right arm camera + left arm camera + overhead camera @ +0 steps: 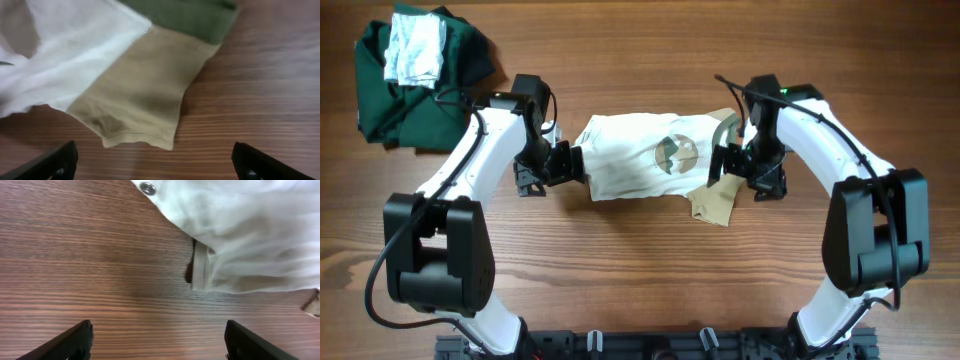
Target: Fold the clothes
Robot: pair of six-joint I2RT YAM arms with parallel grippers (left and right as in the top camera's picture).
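Note:
The clothes point(640, 160) lie flat in the middle of the table: a small white garment with a round green emblem and a khaki-tan sleeve point(713, 205) at its lower right. My left gripper point(578, 165) sits at the garment's left edge. In the left wrist view it point(159, 342) is open over bare wood, with the white cloth point(240, 235) and a metal snap point(147, 187) just ahead. My right gripper point(725, 162) is at the right edge. Its wrist view shows it point(157, 165) open with nothing between the fingers, just short of the tan sleeve point(140, 95) and green trim point(190, 17).
A large dark green garment point(430, 95) is bunched at the back left corner, with a whitish-grey folded cloth point(415, 50) on top of it. Wooden tabletop point(640, 280) surrounds the clothes.

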